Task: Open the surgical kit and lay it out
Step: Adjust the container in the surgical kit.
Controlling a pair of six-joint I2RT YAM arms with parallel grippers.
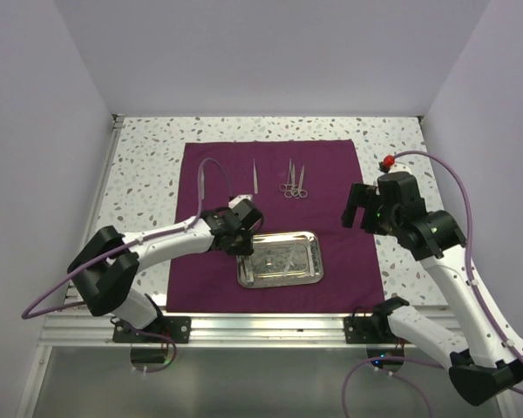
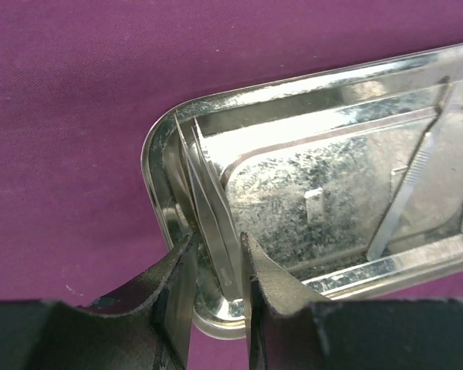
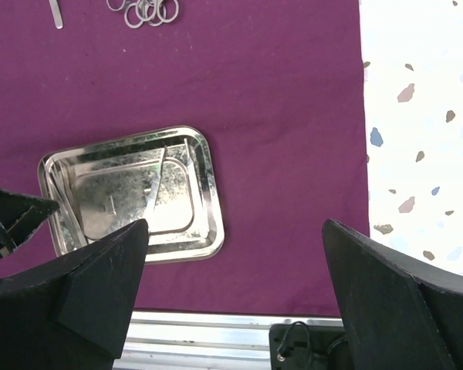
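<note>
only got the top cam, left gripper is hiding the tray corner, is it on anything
observer: Yes. In the left wrist view, the left gripper has its jaws either side of the tweezers, which lean against the end wall of the tray. They are still closing on them.
operator: anything else in the tray
observer: At least one more thin instrument lies flat on the tray floor.
operator: right arm carrying something?
observer: No. The right wrist view shows the right gripper with its jaws wide apart and nothing held between them.
</note>
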